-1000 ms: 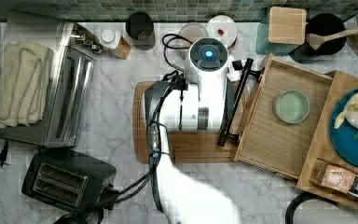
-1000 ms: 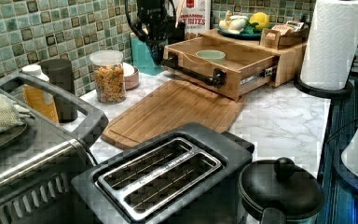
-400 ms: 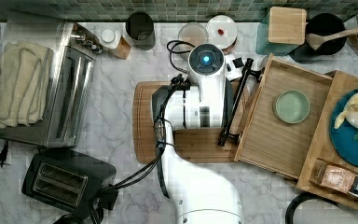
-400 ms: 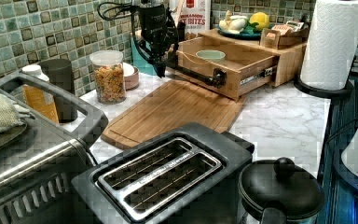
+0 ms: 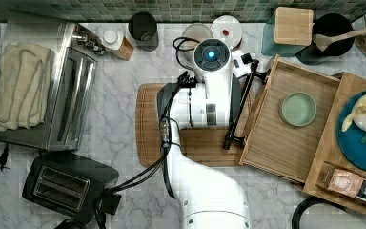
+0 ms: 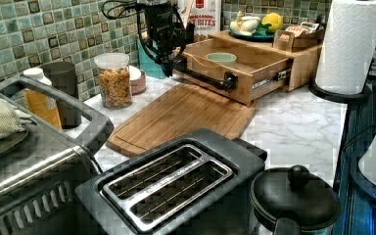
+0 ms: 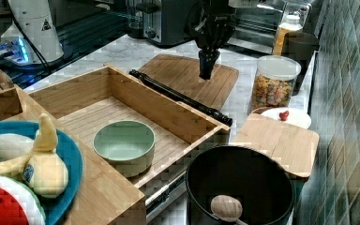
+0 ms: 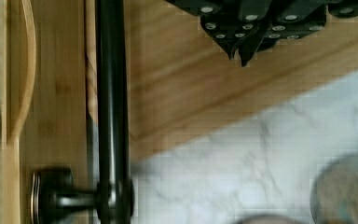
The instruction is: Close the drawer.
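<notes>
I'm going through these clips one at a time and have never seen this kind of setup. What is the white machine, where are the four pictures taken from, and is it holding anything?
The white machine is a robot arm on a marble kitchen counter. One picture looks straight down, two look across the counter from opposite sides, and one comes from a camera on the arm's wrist. Its gripper, the black two-fingered claw, hangs shut and holds nothing, above a wooden cutting board. Just beside it is the black bar handle of a bamboo drawer, which stands pulled open with a pale green bowl inside. Also on the counter are a black toaster, a toaster oven and a jar of cereal.
</notes>
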Motion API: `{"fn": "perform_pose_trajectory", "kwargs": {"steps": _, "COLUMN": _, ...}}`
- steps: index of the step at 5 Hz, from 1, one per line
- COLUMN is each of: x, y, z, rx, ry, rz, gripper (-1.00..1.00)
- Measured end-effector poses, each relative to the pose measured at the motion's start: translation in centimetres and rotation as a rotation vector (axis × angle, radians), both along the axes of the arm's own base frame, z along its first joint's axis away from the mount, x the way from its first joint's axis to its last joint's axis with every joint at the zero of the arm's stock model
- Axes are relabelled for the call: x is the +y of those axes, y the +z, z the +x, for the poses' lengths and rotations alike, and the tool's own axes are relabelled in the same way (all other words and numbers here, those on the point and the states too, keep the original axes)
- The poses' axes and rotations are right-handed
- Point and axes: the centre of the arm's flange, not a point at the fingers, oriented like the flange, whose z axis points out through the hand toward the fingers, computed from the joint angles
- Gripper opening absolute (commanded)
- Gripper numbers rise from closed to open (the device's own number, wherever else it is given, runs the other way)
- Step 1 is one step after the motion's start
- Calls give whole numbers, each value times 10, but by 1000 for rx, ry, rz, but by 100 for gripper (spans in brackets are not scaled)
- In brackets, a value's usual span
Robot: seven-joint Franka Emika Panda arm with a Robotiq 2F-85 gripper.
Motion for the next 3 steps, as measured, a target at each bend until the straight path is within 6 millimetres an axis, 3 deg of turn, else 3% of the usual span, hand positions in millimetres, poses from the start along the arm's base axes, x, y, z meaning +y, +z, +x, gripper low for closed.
{"fn": "perform_pose_trajectory", "kwargs": {"steps": 1, "x": -8, "y": -4, "z": 5, "rx": -23, "ry": 16, "rz": -32, "gripper": -100}}
{"fn": "perform_pose_trajectory", "kwargs": {"steps": 3, "x": -26, "y": -33, "z": -1, "rx": 36, "ry": -11, "rz": -34, "gripper": -100}}
